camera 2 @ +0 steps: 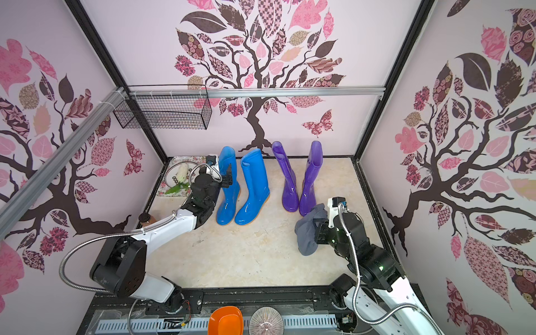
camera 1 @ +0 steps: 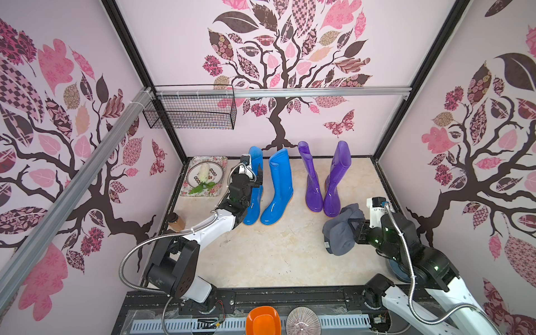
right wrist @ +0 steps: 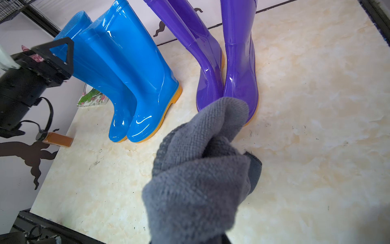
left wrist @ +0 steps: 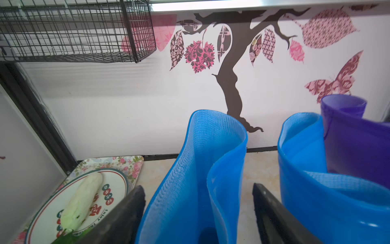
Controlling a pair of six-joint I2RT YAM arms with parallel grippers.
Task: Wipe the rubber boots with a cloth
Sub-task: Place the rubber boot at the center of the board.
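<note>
Four rubber boots stand upright in a row near the back wall: two blue (camera 1: 253, 200) (camera 1: 277, 191) and two purple (camera 1: 312, 185) (camera 1: 336, 179). My left gripper (camera 1: 255, 177) is open, its fingers (left wrist: 135, 209) on either side of the leftmost blue boot's shaft top (left wrist: 196, 169) without pressing on it. My right gripper (camera 1: 354, 227) is shut on the bunched dark grey cloth (camera 1: 340, 232), which hangs over its fingers and hides them in the right wrist view. The cloth (right wrist: 200, 169) is just in front of the rightmost purple boot's toe (right wrist: 242, 88); I cannot tell if they touch.
A floral tray (camera 1: 222, 162) with a plate and a white vegetable lies at the back left. A brown bottle (camera 1: 175, 222) stands by the left wall. A wire basket (camera 1: 191, 111) hangs above. An orange bowl (camera 1: 263, 320) and a ribbed dish (camera 1: 303, 321) sit at the front.
</note>
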